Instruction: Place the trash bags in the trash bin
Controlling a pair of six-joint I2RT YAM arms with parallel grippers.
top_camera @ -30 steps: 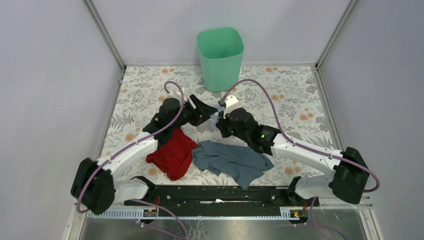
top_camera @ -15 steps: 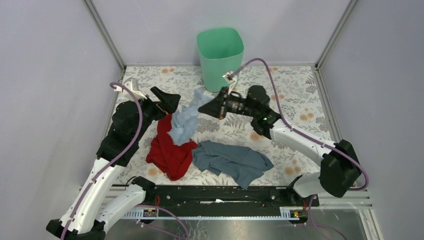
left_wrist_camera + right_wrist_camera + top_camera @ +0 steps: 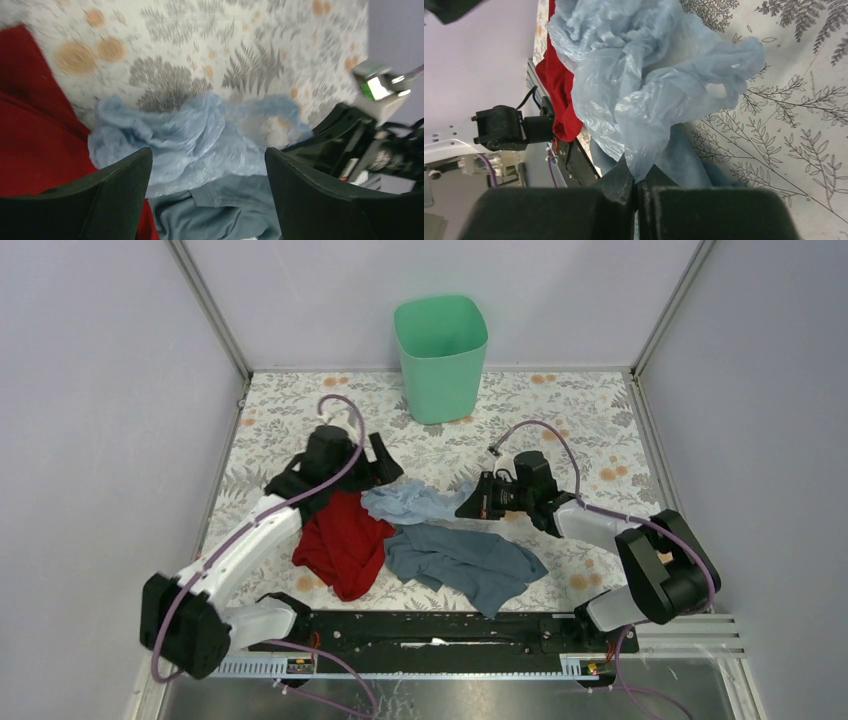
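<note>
At 9 o'clock on the floral surface (image 3: 600, 430), a red cloth (image 3: 340, 540) is seen. Just beyond it, the left end effector (image 3: 388, 462) is held wide and empty. At the centre, the crumpled pale-blue trash bag (image 3: 415, 502) is laid, touching a grey-blue cloth (image 3: 465, 560). The mint-green trash bin (image 3: 441, 355) is placed at 12 o'clock, well apart. To the right, the bag's edge is pinched in the closed right end effector (image 3: 464, 509). The bag is probably best lifted clear of both cloths before being carried binward.
</note>
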